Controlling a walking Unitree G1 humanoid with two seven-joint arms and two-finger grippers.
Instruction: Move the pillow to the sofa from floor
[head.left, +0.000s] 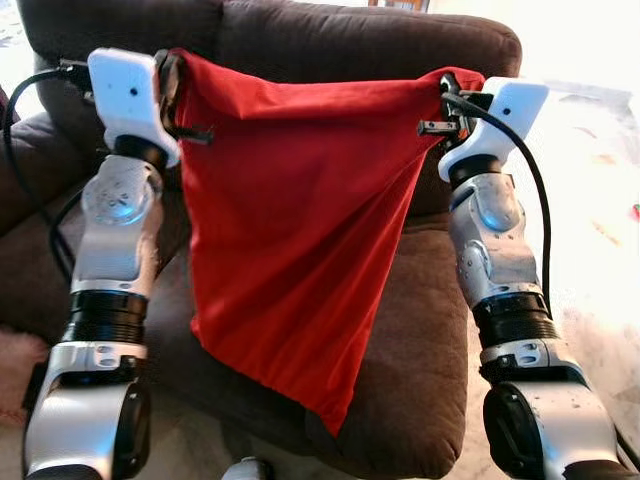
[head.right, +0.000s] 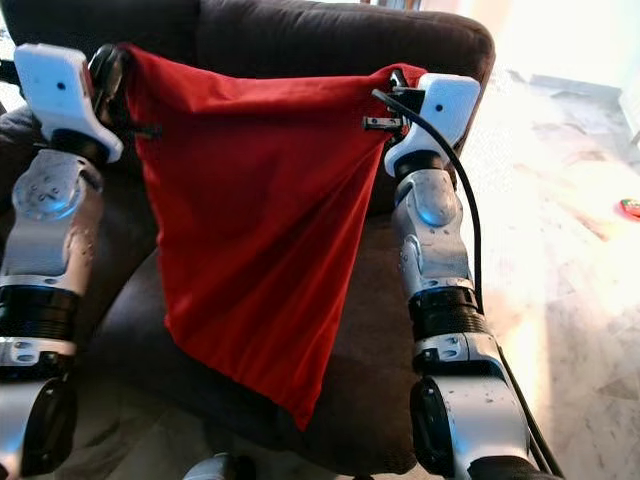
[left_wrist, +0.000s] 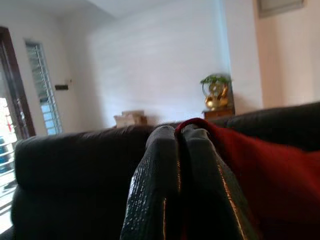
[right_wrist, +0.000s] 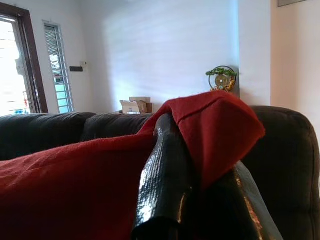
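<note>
Both arms are raised in front of the dark brown upholstered sofa (head.left: 420, 330), holding the limp red fabric pillow (head.left: 290, 240) stretched between them by its two top corners. Left gripper (head.left: 172, 85) is at the pillow's upper left corner; in the left wrist view its black fingers (left_wrist: 155, 190) are pressed together with a sliver of red cloth pinched between them. Right gripper (head.left: 447, 98) is at the upper right corner; in the right wrist view its fingers (right_wrist: 165, 185) clamp the red corner, which folds over the fingertips. The pillow hangs flat like an empty cover, top edge roughly level between the grippers, body tapering to a point (head.left: 330, 420) that dangles over the near part of the seat cushion; can't tell whether that tip touches the cushion. It sits in the air in front of the sofa backrest, off the floor. A black cable (head.left: 520, 150) loops along the right forearm, and another runs by the left arm (head.left: 20, 110). Pale marble floor (head.right: 570, 260) lies to the right of the sofa, with a small red and green object (head.right: 630, 208) on it at far right. Behind the sofa, wrist views show a white wall (right_wrist: 165, 50), a window with a dark frame (right_wrist: 30, 60), cardboard boxes (right_wrist: 135, 105), and a gold round ornament topped with green foliage (right_wrist: 222, 78).
</note>
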